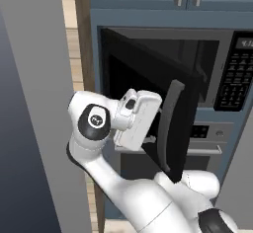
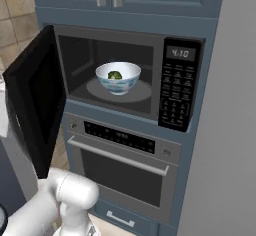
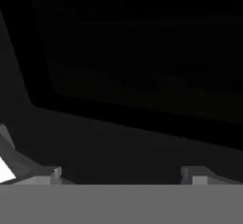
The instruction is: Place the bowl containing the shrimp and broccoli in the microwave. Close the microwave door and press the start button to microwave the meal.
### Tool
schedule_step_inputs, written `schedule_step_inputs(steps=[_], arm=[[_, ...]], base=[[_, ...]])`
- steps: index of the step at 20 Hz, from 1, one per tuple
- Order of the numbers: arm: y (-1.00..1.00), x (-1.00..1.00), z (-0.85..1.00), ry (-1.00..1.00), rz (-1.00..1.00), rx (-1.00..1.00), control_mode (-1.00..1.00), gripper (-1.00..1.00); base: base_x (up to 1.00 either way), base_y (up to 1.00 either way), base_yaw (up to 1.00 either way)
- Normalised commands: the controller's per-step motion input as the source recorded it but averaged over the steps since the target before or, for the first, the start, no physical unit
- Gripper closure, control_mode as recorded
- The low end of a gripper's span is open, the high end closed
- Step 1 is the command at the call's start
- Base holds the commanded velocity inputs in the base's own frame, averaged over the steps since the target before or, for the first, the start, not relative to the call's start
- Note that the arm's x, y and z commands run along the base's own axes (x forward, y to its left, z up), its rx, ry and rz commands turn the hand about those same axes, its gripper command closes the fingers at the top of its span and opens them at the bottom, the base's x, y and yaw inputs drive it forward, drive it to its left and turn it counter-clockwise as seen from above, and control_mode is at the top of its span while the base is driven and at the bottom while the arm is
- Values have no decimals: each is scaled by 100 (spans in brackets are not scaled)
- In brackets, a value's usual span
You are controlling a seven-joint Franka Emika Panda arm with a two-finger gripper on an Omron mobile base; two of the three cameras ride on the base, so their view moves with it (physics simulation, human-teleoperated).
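A built-in black microwave (image 2: 125, 75) fills the upper centre of the right base view, its door (image 2: 35, 100) swung open toward the left edge. Inside, on the round turntable (image 2: 95, 89), sits the pale bluish-white bowl (image 2: 118, 78) with a green broccoli floret (image 2: 115, 75) in it. In the left base view, the white hand sits at centre, against the door's outer face beside its long handle (image 1: 169, 123). The gripper (image 3: 121, 173) has its jaws spread wide, holding nothing, facing the dark door.
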Motion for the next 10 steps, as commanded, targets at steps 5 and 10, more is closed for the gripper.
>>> schedule_step_inputs(steps=[5, 10], arm=[[-100, 6, -1, -12, 12, 27, -100, -100], [-99, 48, -2, -9, 25, 26, -100, -100]], base=[[0, 0, 0], [0, 0, 0]])
